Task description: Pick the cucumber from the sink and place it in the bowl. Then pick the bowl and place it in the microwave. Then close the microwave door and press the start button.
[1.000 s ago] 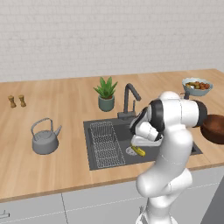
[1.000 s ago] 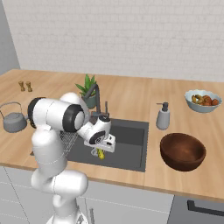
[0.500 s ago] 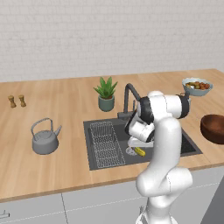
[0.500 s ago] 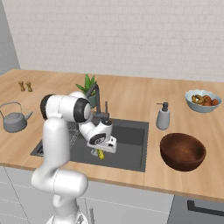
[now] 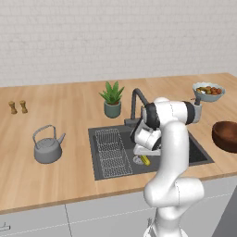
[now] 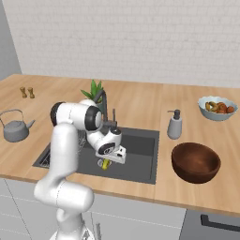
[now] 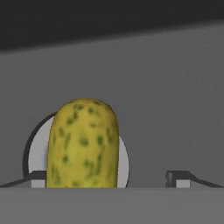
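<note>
The yellow-green cucumber (image 5: 146, 160) (image 6: 106, 163) lies on the floor of the dark grey sink (image 5: 195, 153) (image 6: 140, 149), over the round drain. My gripper (image 5: 144, 154) (image 6: 109, 158) is down in the basin right above it, open. In the hand view the cucumber (image 7: 83, 144) stands between the two fingertips of the gripper (image 7: 107, 177), close to the left one, with a wide gap to the right one. The reddish-brown bowl (image 5: 227, 135) (image 6: 195, 161) sits empty on the counter right of the sink. The microwave and its door are out of view.
A wire rack (image 5: 111, 150) fills the sink's left half, and the dark faucet (image 5: 138, 99) rises behind the basin next to a potted plant (image 5: 112, 99). A grey kettle (image 5: 46, 148) stands left, a soap dispenser (image 6: 175, 125) and a pale bowl of food (image 6: 216, 107) right.
The arm's elbow has swung left and the hand has sunk lower into the sink, closing in on the cucumber. The cucumber has turned and shifted a little to the left; the bowl has stayed where it was.
</note>
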